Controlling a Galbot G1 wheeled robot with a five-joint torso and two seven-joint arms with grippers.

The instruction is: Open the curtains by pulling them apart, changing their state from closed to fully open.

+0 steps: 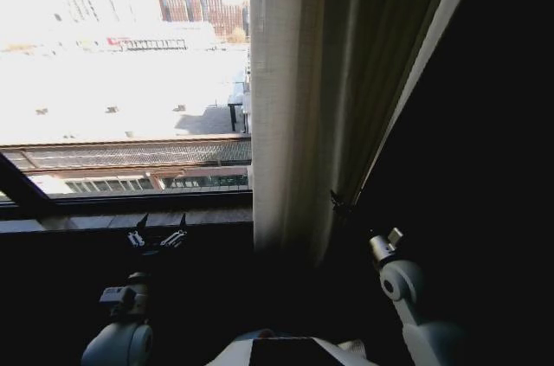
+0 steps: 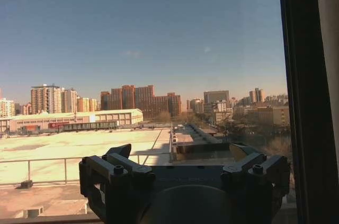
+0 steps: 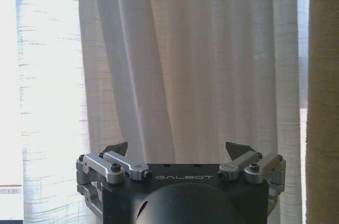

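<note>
Curtains: the sheer white pleated curtains (image 1: pixel 281 106) hang bunched to the right of the bare window pane (image 1: pixel 121 46) in my head view, their lower part reaching down past the sill; in my right wrist view the same curtains (image 3: pixel 180 60) spread in vertical folds straight ahead of me.
Drape: a heavier beige drape (image 3: pixel 324 97) hangs just beside the sheer panel at the far side of that wrist view.
Window: the glass is uncovered on my left, showing a flat rooftop and distant brick towers (image 2: pixel 140 101) under a clear sky (bright out there, dark in here).
Sill: the dark window sill (image 1: pixel 78 221) runs under the glass.
Left pincer: my left gripper (image 1: pixel 157 237) sits low at the sill, facing the bare glass; in its own wrist view my left gripper (image 2: pixel 181 152) stands wide apart, gripping nothing.
Right pincer: my right gripper (image 3: pixel 178 150) faces the sheer folds, spread wide, near the fabric, with nothing between its tips.
Right arm: my right arm (image 1: pixel 400 278) rises at the lower right, beside the curtain's dark edge.
</note>
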